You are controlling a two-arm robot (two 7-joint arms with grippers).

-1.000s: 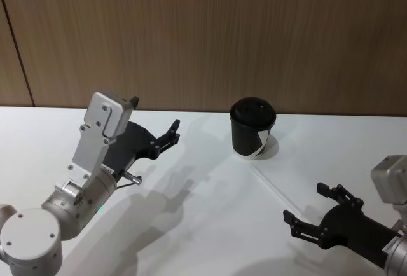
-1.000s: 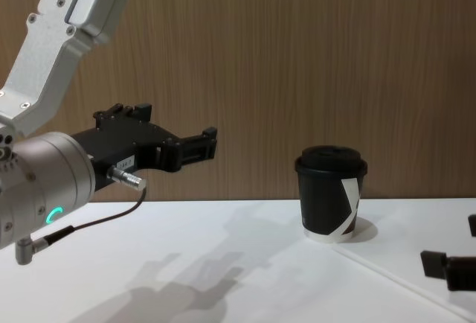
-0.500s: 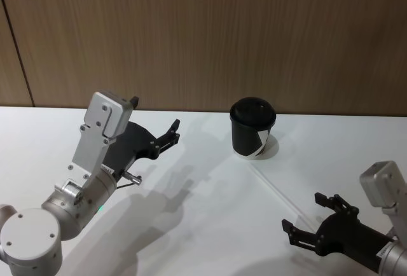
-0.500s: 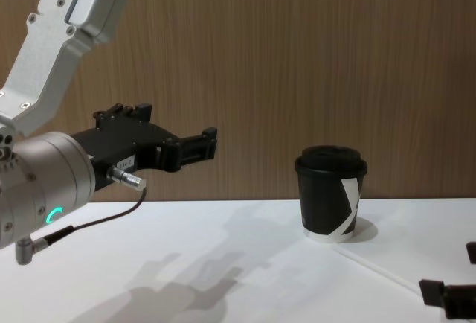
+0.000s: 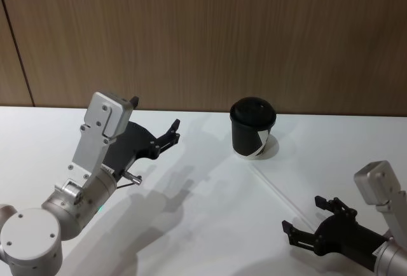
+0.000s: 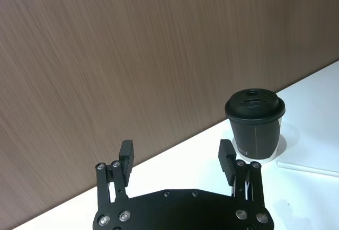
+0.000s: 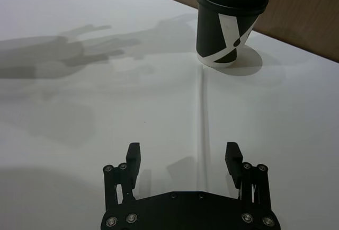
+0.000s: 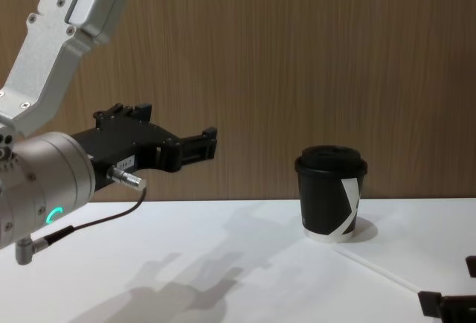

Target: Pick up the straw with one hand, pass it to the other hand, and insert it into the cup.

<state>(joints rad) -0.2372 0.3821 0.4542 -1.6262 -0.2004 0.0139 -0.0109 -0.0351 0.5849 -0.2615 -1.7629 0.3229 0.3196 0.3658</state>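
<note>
The white straw (image 5: 278, 190) lies flat on the white table, running from the foot of the cup toward my right gripper. In the right wrist view the straw (image 7: 202, 118) passes under the gap between the open fingers, nearer one of them and untouched. The black lidded cup (image 5: 252, 128) with a white diagonal stripe stands upright at the back, and shows in the chest view (image 8: 331, 200) too. My right gripper (image 5: 304, 217) hangs open just over the straw's near end. My left gripper (image 5: 173, 131) stays open and empty, at the left, well away from the cup (image 6: 254, 121).
A wooden wall panel (image 5: 203, 34) closes off the back of the white table (image 5: 191, 225). A cable (image 8: 89, 222) loops below the left arm's silver cylinder with its green ring light.
The right gripper has sunk lower toward the table and drawn back a little along the straw's near end. The left arm, cup and straw have not moved.
</note>
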